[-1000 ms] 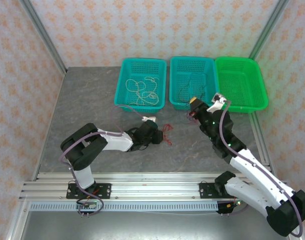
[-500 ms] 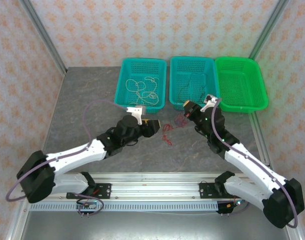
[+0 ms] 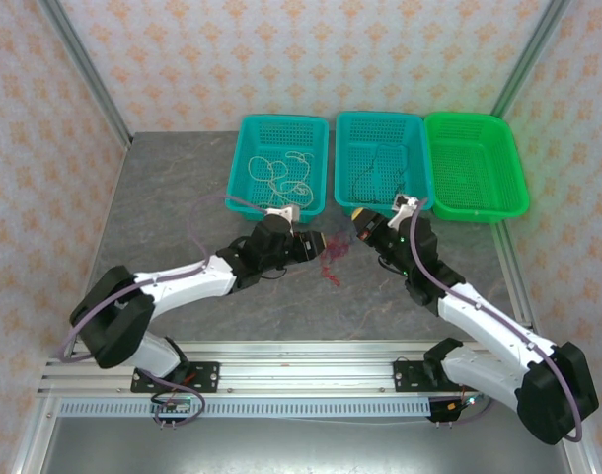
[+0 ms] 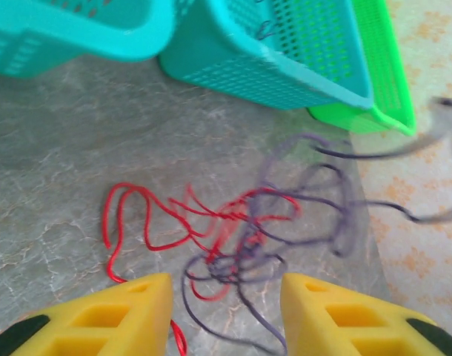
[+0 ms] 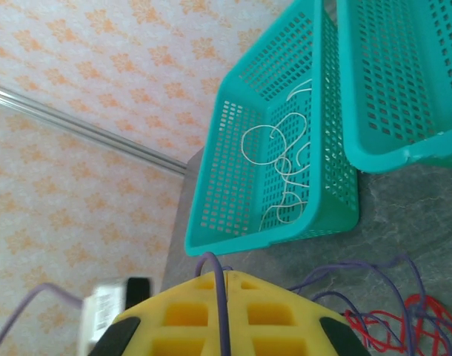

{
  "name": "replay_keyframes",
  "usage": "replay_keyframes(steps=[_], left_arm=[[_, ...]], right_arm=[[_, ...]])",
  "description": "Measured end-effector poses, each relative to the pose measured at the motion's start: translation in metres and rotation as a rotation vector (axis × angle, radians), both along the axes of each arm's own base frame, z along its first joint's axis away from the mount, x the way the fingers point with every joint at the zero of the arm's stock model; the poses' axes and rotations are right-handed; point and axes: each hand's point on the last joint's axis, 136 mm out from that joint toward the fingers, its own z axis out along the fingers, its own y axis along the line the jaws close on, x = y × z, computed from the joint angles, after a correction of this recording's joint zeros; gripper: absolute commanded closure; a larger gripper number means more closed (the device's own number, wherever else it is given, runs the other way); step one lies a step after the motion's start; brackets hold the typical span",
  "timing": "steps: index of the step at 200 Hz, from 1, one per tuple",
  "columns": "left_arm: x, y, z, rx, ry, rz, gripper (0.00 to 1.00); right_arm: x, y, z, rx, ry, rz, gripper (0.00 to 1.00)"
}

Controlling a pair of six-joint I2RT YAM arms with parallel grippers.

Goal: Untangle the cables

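Observation:
A tangle of red cable [image 4: 148, 215] and thin purple cable [image 4: 315, 215] lies on the grey table [image 3: 183, 197] in front of the baskets, showing from above as a small knot [image 3: 331, 267]. My left gripper [image 4: 226, 297] stands open just short of the tangle, its yellow fingers [image 4: 137, 311] on either side of the loops, touching nothing. From above, that left gripper [image 3: 319, 241] is left of the knot. My right gripper [image 5: 222, 278] is shut on the purple cable [image 5: 223, 311], lifted well above the table right of the knot [image 3: 358, 214].
Three baskets line the back: a teal one [image 3: 244, 148] with a cream-white cable [image 3: 281, 173], a teal one [image 3: 419, 148] with a black cable [image 3: 375, 173], and a green one [image 3: 513, 178]. Frame posts and patterned walls surround the table.
My left arm has swung out and its gripper has moved up. My right gripper has moved left and lower, still shut, drawing the purple cable with it.

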Motion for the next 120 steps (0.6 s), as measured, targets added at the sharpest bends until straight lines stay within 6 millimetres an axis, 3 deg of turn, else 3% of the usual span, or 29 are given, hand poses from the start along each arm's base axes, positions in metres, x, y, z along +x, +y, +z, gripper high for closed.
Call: replay_keyframes(steps=[25, 52, 97, 120], left_arm=[[0.004, -0.015, -0.006, -0.057, 0.005, -0.032, 0.63], [0.006, -0.028, -0.011, -0.106, 0.017, -0.063, 1.0], [0.006, -0.029, -0.011, -0.11, 0.012, -0.065, 1.0], [0.002, -0.022, -0.005, -0.111, -0.002, -0.055, 1.0]], right_arm=[[-0.002, -0.001, -0.008, 0.002, 0.014, 0.001, 1.0], [-0.003, -0.001, -0.015, 0.0, 0.03, -0.001, 1.0], [-0.003, -0.011, -0.014, -0.012, 0.027, -0.05, 1.0], [-0.002, -0.035, -0.036, -0.067, 0.074, -0.169, 1.0]])
